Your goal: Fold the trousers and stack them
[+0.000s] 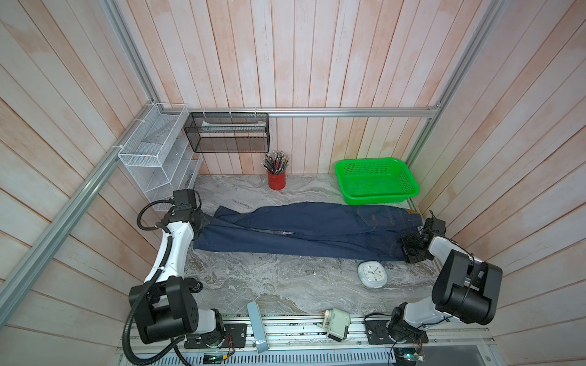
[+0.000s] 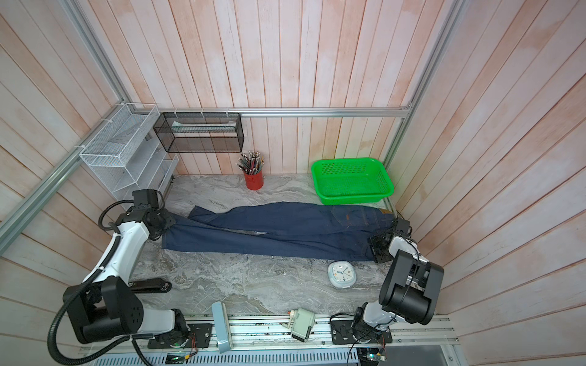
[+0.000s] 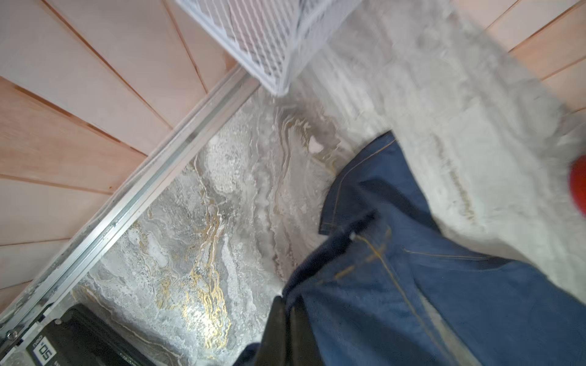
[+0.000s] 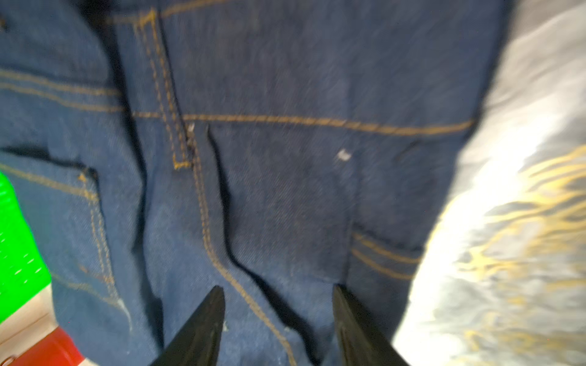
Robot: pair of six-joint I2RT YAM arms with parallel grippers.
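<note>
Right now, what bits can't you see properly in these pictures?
Too small: hands of the clock, in both top views.
Hidden: tips of the left gripper, behind its own wrist from above; the left wrist view's edge cuts most of it off.
Blurred: stitching on the trousers, in the right wrist view.
Unclear: whether the open right gripper touches the cloth there.

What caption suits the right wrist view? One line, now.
Open right claw poised over dark navy jeans at the waistband, green basket beside them.
</note>
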